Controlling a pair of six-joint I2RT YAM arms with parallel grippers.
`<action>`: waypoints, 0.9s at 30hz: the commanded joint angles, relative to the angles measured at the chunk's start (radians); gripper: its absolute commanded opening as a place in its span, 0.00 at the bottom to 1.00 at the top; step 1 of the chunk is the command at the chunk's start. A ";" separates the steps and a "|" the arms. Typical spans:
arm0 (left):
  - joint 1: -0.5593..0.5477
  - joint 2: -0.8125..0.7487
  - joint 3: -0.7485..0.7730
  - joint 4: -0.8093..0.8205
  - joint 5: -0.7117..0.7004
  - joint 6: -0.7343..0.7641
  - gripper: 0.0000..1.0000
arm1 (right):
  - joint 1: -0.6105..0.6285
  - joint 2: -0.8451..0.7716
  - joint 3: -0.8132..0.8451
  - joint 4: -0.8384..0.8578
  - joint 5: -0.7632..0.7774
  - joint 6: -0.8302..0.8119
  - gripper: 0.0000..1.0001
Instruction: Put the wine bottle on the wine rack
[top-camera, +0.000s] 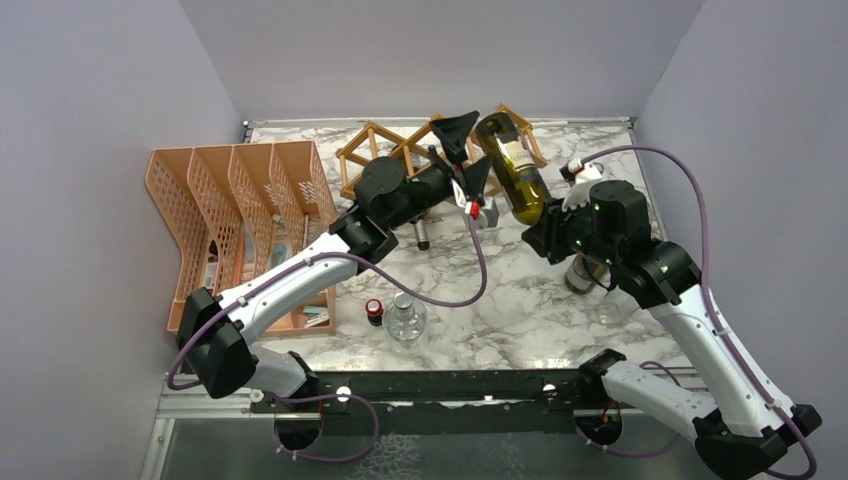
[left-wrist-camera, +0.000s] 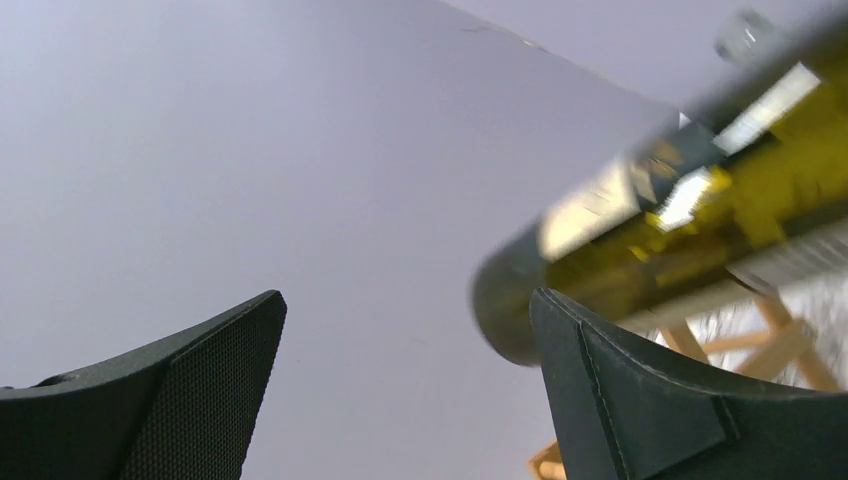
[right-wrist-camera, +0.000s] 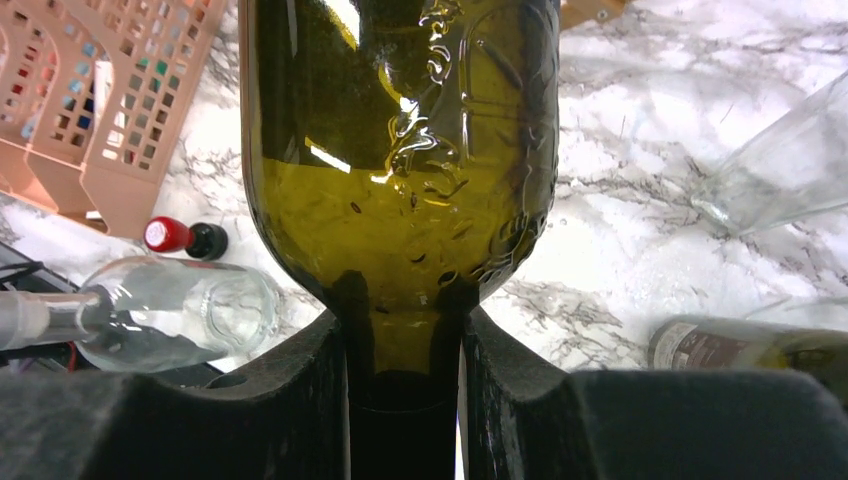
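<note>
Right pincer (right-wrist-camera: 405, 345) clamps the neck of an olive-green glass wine bottle (top-camera: 518, 170), held above the marble worktop (top-camera: 520, 290); the writing on its cream label (top-camera: 517, 155) is unreadable. Left pincer (top-camera: 466, 152) gapes wide beside the bottle's base, near the light-brown wooden lattice wine rack (top-camera: 372, 148).

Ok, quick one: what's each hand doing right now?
Left hand: open, holding nothing.
Right hand: closed on the neck of the wine bottle.
</note>
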 joint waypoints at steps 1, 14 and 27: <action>-0.004 -0.050 0.095 0.116 -0.120 -0.405 0.99 | -0.003 -0.040 -0.025 0.134 -0.021 -0.003 0.01; -0.004 -0.146 0.051 -0.164 -0.918 -1.205 0.99 | -0.002 0.003 -0.193 0.123 -0.126 -0.025 0.01; -0.004 -0.221 0.072 -0.611 -0.767 -1.402 0.99 | -0.003 0.093 -0.279 0.193 -0.105 0.029 0.01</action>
